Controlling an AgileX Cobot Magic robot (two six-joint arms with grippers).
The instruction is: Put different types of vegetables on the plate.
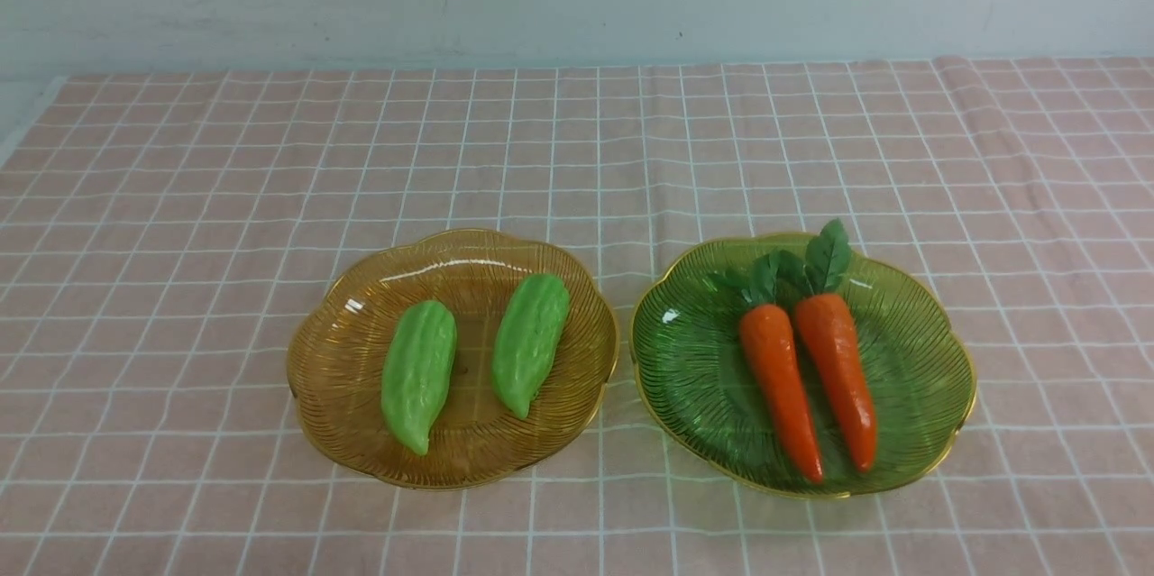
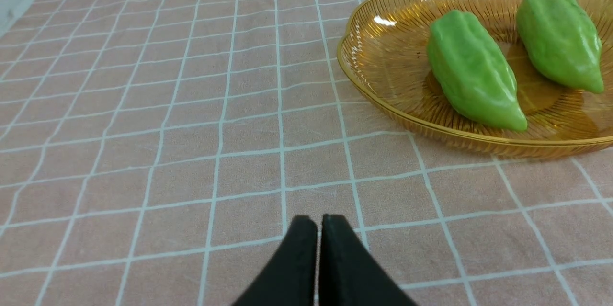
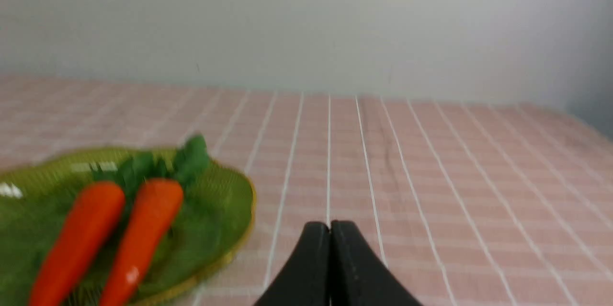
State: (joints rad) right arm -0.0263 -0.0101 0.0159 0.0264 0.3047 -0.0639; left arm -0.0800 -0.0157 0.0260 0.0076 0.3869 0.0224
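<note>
Two light-green bumpy gourds, one on the left [image 1: 417,375] and one on the right [image 1: 530,342], lie side by side on an amber ribbed plate [image 1: 361,324]. Two orange carrots with green leafy tops, a left one [image 1: 780,387] and a right one [image 1: 837,373], lie on a green ribbed plate [image 1: 694,369]. Neither arm shows in the front view. My left gripper [image 2: 320,222] is shut and empty over the cloth, apart from the amber plate [image 2: 378,81] and its gourds [image 2: 471,71]. My right gripper [image 3: 330,227] is shut and empty beside the green plate [image 3: 225,210] with the carrots [image 3: 143,229].
A pink checked tablecloth [image 1: 577,143] covers the table up to a pale wall at the back. The cloth's left edge shows at the far left [image 1: 27,125]. The two plates sit close together, almost touching, near the front middle.
</note>
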